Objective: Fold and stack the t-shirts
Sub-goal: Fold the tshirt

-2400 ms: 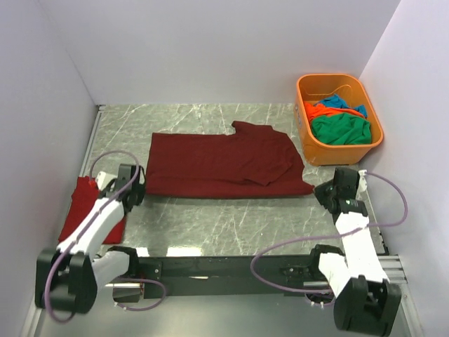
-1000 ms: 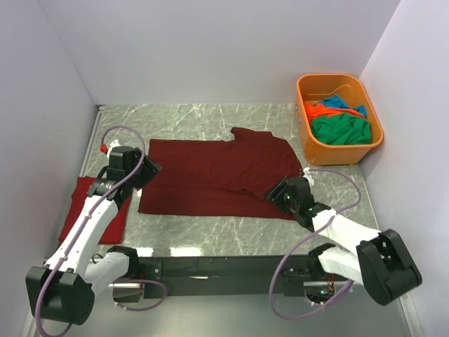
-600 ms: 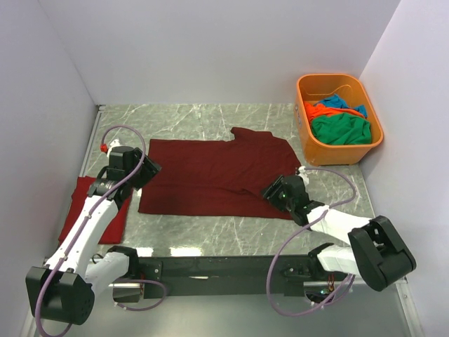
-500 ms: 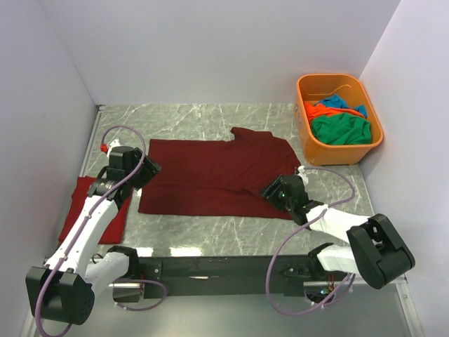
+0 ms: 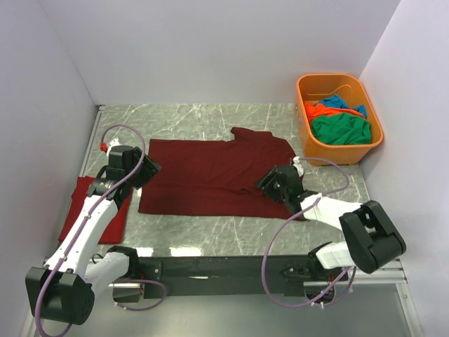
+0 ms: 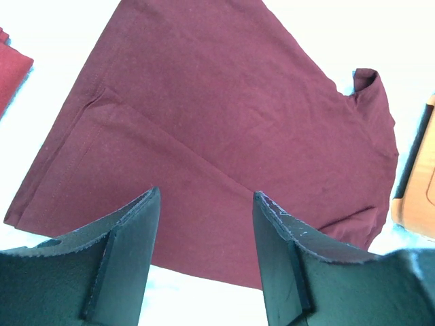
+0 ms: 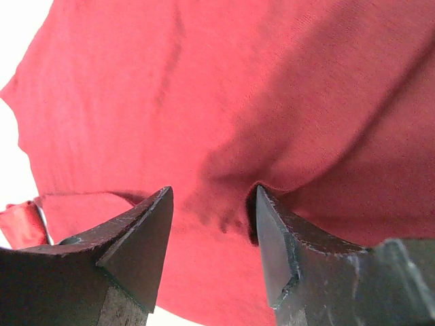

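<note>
A dark maroon t-shirt [image 5: 210, 175] lies spread flat in the middle of the table, with a sleeve at the far edge and one side folded over. My left gripper [image 5: 145, 170] hovers open at the shirt's left edge. In the left wrist view the gripper [image 6: 204, 204] has nothing between its fingers and the maroon cloth [image 6: 224, 115] lies beyond. My right gripper [image 5: 270, 184] is down on the shirt's right part. Its jaws [image 7: 212, 204] stand open and the right fingertip [image 7: 268, 217] presses a crease into the cloth [image 7: 204, 81]. A bright red shirt [image 5: 88, 214] lies folded at the left.
An orange plastic tub [image 5: 330, 153] stands at the back right. It holds a green shirt [image 5: 342, 130], an orange shirt [image 5: 319, 111] and a blue shirt [image 5: 337, 102]. White walls close in the table on the left, right and back. The arms' base rail runs along the near edge.
The maroon shirt has shifted nearer the front. The left arm rose to the shirt's left edge and has held still since. The right gripper crept left and forward onto the shirt.
</note>
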{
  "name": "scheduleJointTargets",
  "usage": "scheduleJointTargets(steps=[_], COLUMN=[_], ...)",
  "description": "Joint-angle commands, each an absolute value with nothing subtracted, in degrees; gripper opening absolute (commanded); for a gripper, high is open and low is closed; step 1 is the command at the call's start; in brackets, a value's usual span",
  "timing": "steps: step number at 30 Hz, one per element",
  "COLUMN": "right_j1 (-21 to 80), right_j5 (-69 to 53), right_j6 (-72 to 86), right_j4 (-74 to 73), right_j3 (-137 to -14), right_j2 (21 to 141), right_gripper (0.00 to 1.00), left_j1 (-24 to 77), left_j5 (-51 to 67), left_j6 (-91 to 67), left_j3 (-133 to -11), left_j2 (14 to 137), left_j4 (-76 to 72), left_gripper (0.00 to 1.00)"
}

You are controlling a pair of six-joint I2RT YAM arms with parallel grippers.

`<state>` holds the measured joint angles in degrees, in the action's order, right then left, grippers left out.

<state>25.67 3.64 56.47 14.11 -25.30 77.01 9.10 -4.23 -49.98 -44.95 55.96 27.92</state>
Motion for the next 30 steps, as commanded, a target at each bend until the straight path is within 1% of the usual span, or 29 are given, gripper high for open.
scheduleJointTargets(steps=[1, 7, 9, 12, 13, 14, 22, 25, 28, 30], right_j1=[26.2, 26.1, 26.2, 26.3, 26.3, 26.3, 26.6, 26.8, 26.6, 26.6], right_j5=[4.7, 3.8, 4.1, 4.6, 4.7, 4.8, 6.4, 8.7, 8.7, 9.0], right_j6=[55.3, 55.3, 55.0, 54.3, 53.9, 53.5, 50.5, 51.2, 52.8, 53.3], right_j4=[16.1, 17.1, 16.9, 16.1, 15.4, 14.9, 9.5, 8.8, 7.9, 6.9], right_j3=[-30.0, -33.4, -34.7, -36.4, -36.9, -38.0, -43.8, -41.2, -35.4, -33.4], right_j2=[79.5, 84.5, 85.9, 87.3, 87.6, 88.1, 91.5, 87.5, 80.0, 77.8], right_gripper=[0.59, 0.57, 0.53, 0.39, 0.32, 0.29, 0.27, 0.26, 0.26, 0.27], left_j1=[9.3, 9.3, 9.3, 9.3, 9.3, 9.3, 9.3, 9.3, 9.3, 9.3], left_j5=[-3.9, -3.7, -3.6, -3.8, -3.9, -3.9, -3.8, -4.1, -4.0, -4.0], left_j6=[-48.4, -48.5, -48.5, -48.5, -48.5, -48.4, -48.4, -48.2, -48.2, -48.2], left_j3=[-47.6, -48.2, -48.4, -48.7, -48.8, -48.7, -48.5, -48.5, -48.1, -47.9], left_j2=[54.8, 54.8, 54.8, 54.5, 54.4, 54.3, 54.6, 54.6, 54.4, 54.6], left_j4=[27.5, 27.7, 27.9, 28.1, 28.1, 28.0, 27.9, 28.1, 27.9, 27.8], left_gripper=[0.61, 0.61, 0.61, 0.61, 0.61, 0.61, 0.6, 0.61, 0.61, 0.61])
